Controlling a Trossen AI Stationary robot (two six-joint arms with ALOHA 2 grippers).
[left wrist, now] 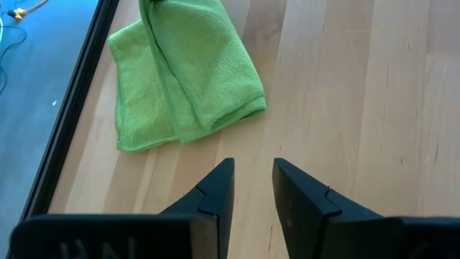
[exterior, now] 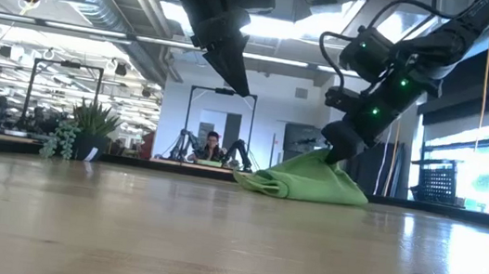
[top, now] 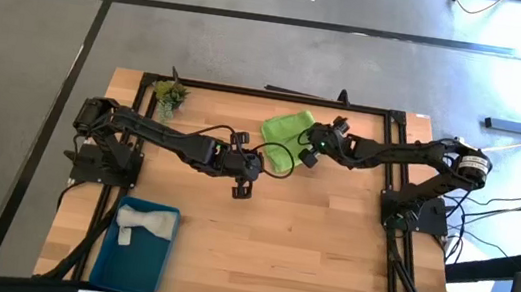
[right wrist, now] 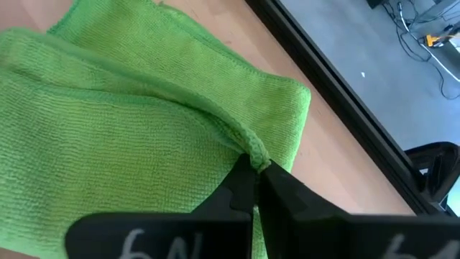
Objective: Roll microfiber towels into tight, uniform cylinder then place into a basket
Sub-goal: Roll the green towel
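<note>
End effector (right wrist: 253,167) pinching green towel (right wrist: 129,122); lettering unreadable.

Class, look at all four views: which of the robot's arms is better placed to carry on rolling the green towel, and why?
The right. The right gripper is already shut on a fold of the green towel. The left gripper hangs empty above bare wood, short of the towel, its fingers slightly apart.

Two towels (top: 286,129), one basket (top: 104,265)
</note>
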